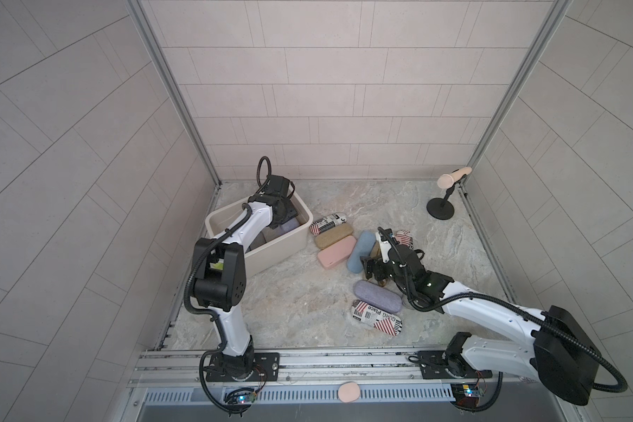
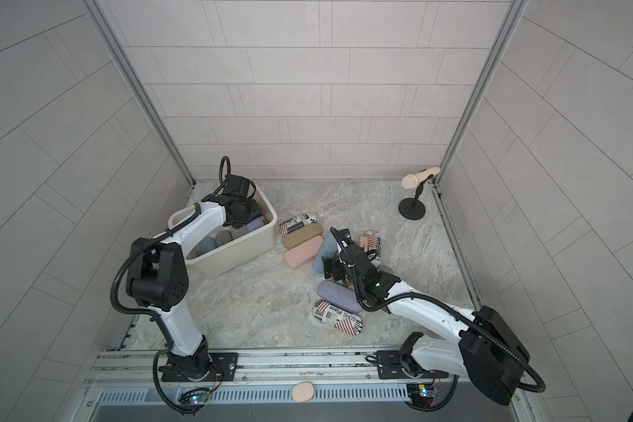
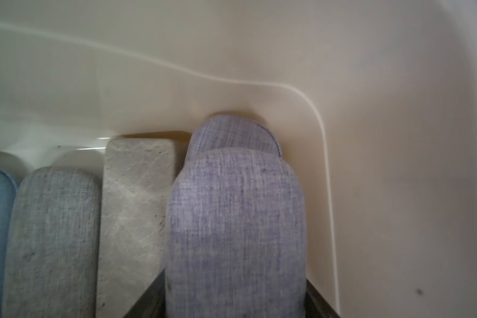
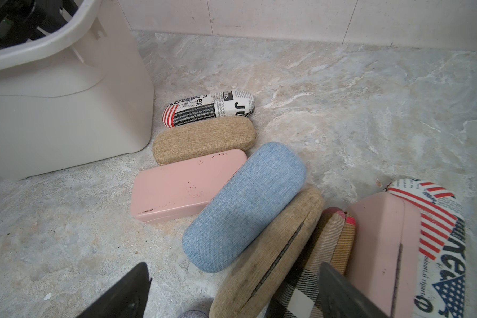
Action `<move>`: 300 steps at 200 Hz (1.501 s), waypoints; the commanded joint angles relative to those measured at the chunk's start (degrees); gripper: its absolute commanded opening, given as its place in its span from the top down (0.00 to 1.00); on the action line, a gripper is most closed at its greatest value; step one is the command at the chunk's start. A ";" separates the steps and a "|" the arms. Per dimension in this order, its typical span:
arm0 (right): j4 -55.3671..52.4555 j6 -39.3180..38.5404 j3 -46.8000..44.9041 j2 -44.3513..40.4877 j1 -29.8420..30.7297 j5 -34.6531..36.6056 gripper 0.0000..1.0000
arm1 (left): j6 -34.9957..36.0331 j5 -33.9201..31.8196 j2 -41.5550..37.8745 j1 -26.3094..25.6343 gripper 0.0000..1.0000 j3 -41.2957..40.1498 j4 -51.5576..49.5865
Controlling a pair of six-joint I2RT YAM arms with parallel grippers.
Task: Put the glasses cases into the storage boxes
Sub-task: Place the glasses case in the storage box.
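Both top views: one beige bin (image 1: 275, 252) (image 2: 234, 259) at the left rear of the marble-patterned table (image 1: 296, 292), pale tiled walls (image 1: 344, 91) around, about ten glasses cases (image 1: 377, 296) loose beside it. Left wrist: five cases in the bin, the left gripper (image 3: 235, 298) clamped on the upper lilac case (image 3: 236, 220) at its corner. Right wrist: nine loose cases, the right gripper (image 4: 233, 268) spread wide and empty above the tan case (image 4: 273, 247).
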 commanded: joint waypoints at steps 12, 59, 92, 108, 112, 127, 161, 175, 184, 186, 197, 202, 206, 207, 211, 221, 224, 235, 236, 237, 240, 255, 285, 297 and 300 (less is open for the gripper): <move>-0.71 -0.22 1.20 -0.76 0.21 1.70 0.04 | -1.16 0.72 2.10 0.14 0.50 -2.24 -0.15; -0.84 -0.31 1.20 -0.73 0.22 1.91 0.04 | -0.36 0.45 2.79 0.12 0.41 -1.79 -1.64; -0.84 -0.30 1.14 -0.70 0.22 2.00 0.04 | 0.39 0.47 2.71 0.15 0.33 -1.27 -2.80; -0.90 -0.28 1.12 -0.69 0.21 1.95 0.04 | 0.38 0.09 2.22 0.12 0.27 -0.75 -3.77; -0.93 -0.31 1.19 -0.69 0.21 1.96 0.04 | 0.38 0.06 2.11 0.12 0.25 -0.61 -3.96; -0.94 -0.31 1.15 -0.90 0.25 1.93 0.04 | 2.39 0.47 0.84 0.13 0.22 -0.09 -4.37; -1.17 -0.31 1.18 -1.26 0.23 1.85 0.04 | 4.80 0.48 -2.21 0.06 0.15 3.16 -7.12; -1.15 -0.35 1.19 -1.39 0.21 1.91 0.04 | 6.36 1.63 -3.62 0.06 0.11 5.10 -8.14; -1.16 -0.39 1.20 -1.48 0.25 1.95 0.04 | 7.27 2.06 -4.85 -0.03 0.08 6.04 -8.76; -1.12 -0.35 1.20 -1.48 0.24 1.99 0.04 | 7.51 2.19 -5.19 -0.03 0.08 6.17 -8.83; -1.17 -0.38 1.12 -1.57 0.25 2.02 0.04 | 8.38 2.53 -7.21 -0.03 0.03 6.62 -8.84; -1.17 -0.37 1.20 -1.65 0.20 2.05 0.04 | 8.77 2.65 -8.19 -0.03 0.02 6.72 -8.77; -1.15 -0.37 1.19 -1.66 0.25 2.07 0.04 | 9.10 2.60 -9.02 -0.06 0.01 6.73 -8.77; -1.12 -0.34 1.20 -1.66 0.23 2.08 0.04 | 9.18 2.59 -9.23 -0.04 0.00 6.69 -8.77; -1.18 -0.38 1.16 -1.71 0.21 2.16 0.04 | 9.38 2.53 -10.04 -0.06 0.00 6.61 -8.69; -1.19 -0.31 1.18 -1.74 0.21 2.41 0.04 | 9.88 2.60 -12.05 -0.03 0.00 6.01 -8.08; -1.19 -0.32 1.20 -1.74 0.23 2.41 0.04 | 10.15 2.77 -12.66 -0.03 0.00 5.77 -7.88; -1.28 -0.39 1.20 -1.74 0.33 2.72 0.04 | 10.52 3.37 -14.62 -0.03 0.00 4.79 -7.24; -1.28 -0.35 1.20 -1.74 0.27 2.76 0.04 | 10.59 3.46 -14.84 -0.03 0.00 4.62 -7.17; -1.28 -0.37 1.20 -1.74 0.24 2.78 0.04 | 10.67 3.54 -15.08 -0.03 0.00 4.49 -7.09; -1.23 -0.34 1.17 -1.79 0.23 2.79 0.04 | 10.87 3.87 -15.64 -0.03 0.00 4.14 -6.87; -1.41 -0.31 1.12 -2.09 0.26 3.30 0.04 | 12.49 6.33 -18.73 -0.03 0.00 1.32 -4.59; -1.28 0.12 1.02 -3.06 0.24 6.37 0.04 | 12.69 11.62 -26.00 -0.17 0.00 -7.34 4.12; -1.39 0.31 0.85 -3.14 0.31 7.66 0.04 | 13.36 11.19 -28.25 -0.69 0.02 -10.04 5.46; -1.45 0.31 0.85 -3.15 0.22 7.87 0.04 | 13.77 10.74 -28.52 -0.91 0.03 -10.41 5.47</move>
